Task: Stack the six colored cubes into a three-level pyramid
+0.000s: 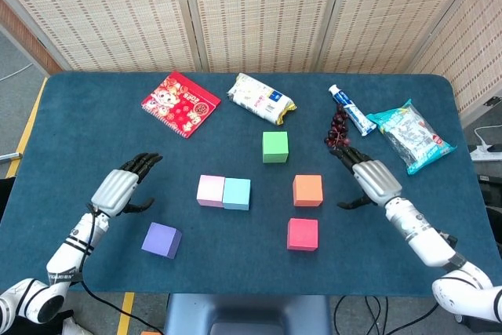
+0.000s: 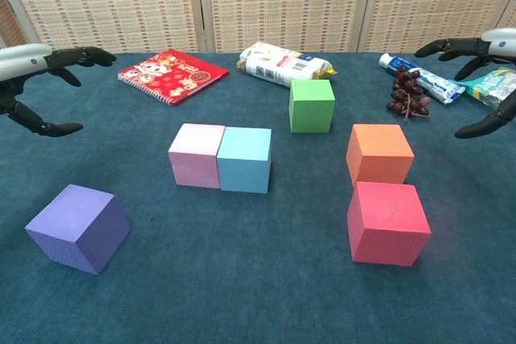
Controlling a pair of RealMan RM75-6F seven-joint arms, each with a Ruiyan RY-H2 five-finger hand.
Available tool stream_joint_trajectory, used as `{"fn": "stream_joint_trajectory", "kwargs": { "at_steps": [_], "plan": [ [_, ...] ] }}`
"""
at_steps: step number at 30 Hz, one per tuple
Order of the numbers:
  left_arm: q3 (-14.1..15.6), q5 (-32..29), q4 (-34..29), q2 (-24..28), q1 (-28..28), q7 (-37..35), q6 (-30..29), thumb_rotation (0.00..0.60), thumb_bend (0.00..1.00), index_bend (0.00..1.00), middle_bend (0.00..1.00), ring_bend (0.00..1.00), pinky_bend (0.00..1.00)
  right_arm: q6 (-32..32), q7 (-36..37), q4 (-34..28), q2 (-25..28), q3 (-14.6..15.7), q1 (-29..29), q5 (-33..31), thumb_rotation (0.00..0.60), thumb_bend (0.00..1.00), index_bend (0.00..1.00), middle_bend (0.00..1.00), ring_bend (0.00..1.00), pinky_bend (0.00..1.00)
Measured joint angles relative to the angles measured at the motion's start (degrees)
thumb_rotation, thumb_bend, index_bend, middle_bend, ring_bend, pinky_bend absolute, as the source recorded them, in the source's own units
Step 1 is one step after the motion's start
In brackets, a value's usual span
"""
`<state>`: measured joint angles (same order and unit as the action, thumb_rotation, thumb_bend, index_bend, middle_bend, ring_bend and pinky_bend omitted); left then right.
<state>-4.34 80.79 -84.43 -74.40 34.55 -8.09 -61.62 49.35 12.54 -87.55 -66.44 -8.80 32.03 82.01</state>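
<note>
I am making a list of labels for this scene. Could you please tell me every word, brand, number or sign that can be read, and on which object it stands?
No text can be read in either view.
Red booklet: cartoon figures and gold marks, too blurred to read.
White packet: a blue label, too small to read.
Toothpaste tube: print too small to read.
Teal snack bag: print too blurred to read.
Six colored cubes, such as the green one: plain faces, no marks.

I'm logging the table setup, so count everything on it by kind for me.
Cubes: 6 (pink, blue, green, orange, red, purple)
Snack packets: 2
Red booklet: 1
Toothpaste tube: 1
Grape bunch: 1
Total: 11
</note>
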Motion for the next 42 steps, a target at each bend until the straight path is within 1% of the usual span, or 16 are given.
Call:
{"fn": "stream_joint_trajectory", "kwargs": {
  "at_steps": [4,10,17,20,24,31,34,36,39,42],
  "plan": [
    [-0.1,-0.1,0.0,0.2,-0.8,-0.6,-0.8,0.600,0.34,0.05,0.07,0.01,0.19,-2.3,-1.1,0.9,-0.7,0.8,1.0,-0.8,0.600,0.12,0.02,0.11,0.05,0.30],
    [0.5,0.2,-1.1,0.6,-2.3,-0.1,-1.9,0.600,0.34,0.05,0.07,0.01,0.19,-4.5,-2.0,5.8,-5.7,1.0,3.3,-2.3,0.600,0.12,0.08,0.13,0.08,0.32],
    [0.8,0.3,-2.4,1.5,-4.0,0.1,-3.5,0.600,0.34,0.05,0.07,0.01,0.19,-8.0,-2.4,13.0,-12.4,1.0,6.6,-4.3,0.600,0.12,0.17,0.20,0.13,0.36],
    [1.0,0.7,-2.5,1.7,-4.5,0.0,-3.7,0.600,0.34,0.05,0.07,0.01,0.19,-8.3,-3.0,15.0,-14.3,1.1,7.1,-5.3,0.600,0.13,0.22,0.23,0.16,0.38],
    [1.1,1.1,-2.4,1.6,-4.8,-0.6,-3.9,0.600,0.34,0.05,0.07,0.01,0.19,-7.9,-3.2,16.1,-15.6,1.3,7.1,-6.2,0.600,0.13,0.28,0.28,0.21,0.40],
    [1.1,1.6,-2.1,1.4,-5.1,-1.6,-3.8,0.600,0.34,0.04,0.07,0.01,0.19,-7.9,-2.6,16.3,-16.9,1.5,7.1,-7.2,0.600,0.13,0.33,0.31,0.26,0.43],
    [1.1,1.7,-2.0,1.3,-5.2,-1.7,-3.9,0.600,0.34,0.04,0.07,0.01,0.19,-7.7,-2.7,16.4,-17.1,1.5,7.0,-7.3,0.600,0.13,0.39,0.36,0.32,0.48],
    [1.0,1.8,-1.9,1.3,-5.2,-1.9,-3.9,0.600,0.34,0.04,0.07,0.01,0.19,-7.1,-2.9,16.6,-17.7,1.3,6.9,-7.7,0.600,0.13,0.48,0.41,0.39,0.53],
    [0.9,2.0,-1.6,1.3,-5.4,-2.6,-4.2,0.600,0.34,0.04,0.07,0.01,0.19,-5.4,-3.9,17.0,-19.4,0.7,6.6,-8.9,0.600,0.18,0.60,0.48,0.49,0.58],
    [0.8,2.2,-1.4,1.4,-5.6,-2.9,-4.3,0.600,0.34,0.04,0.07,0.01,0.19,-4.1,-4.7,16.4,-20.4,-0.3,6.5,-10.1,0.600,0.23,0.65,0.52,0.52,0.59]
  ]
}}
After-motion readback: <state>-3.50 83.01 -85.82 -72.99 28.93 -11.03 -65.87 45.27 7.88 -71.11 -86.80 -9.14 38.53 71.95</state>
